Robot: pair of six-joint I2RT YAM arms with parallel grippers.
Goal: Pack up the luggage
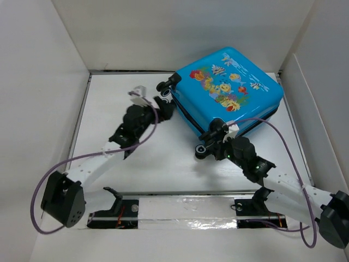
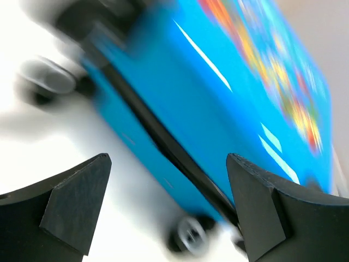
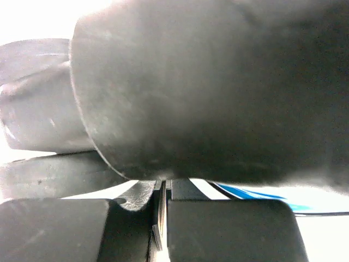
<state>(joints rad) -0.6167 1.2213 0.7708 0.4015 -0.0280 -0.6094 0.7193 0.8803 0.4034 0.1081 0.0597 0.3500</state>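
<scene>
Closed suitcase [image 1: 232, 87] lies at the table's [image 1: 163, 169] far right corner.
Left gripper [image 2: 169, 180] released, empty, facing the blurred shell seam; right gripper [image 3: 163, 204] clenched beside a wheel [image 3: 218, 82] that blocks most of its wrist view.

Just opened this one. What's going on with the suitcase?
Two robot arms are working at the wheel end of a closed blue suitcase lying flat on the table. The left gripper is open and pointed at the dark seam along the suitcase's side. The right gripper is shut, right up against one wheel. Something thin may sit between its fingers, but I can't tell what.
</scene>
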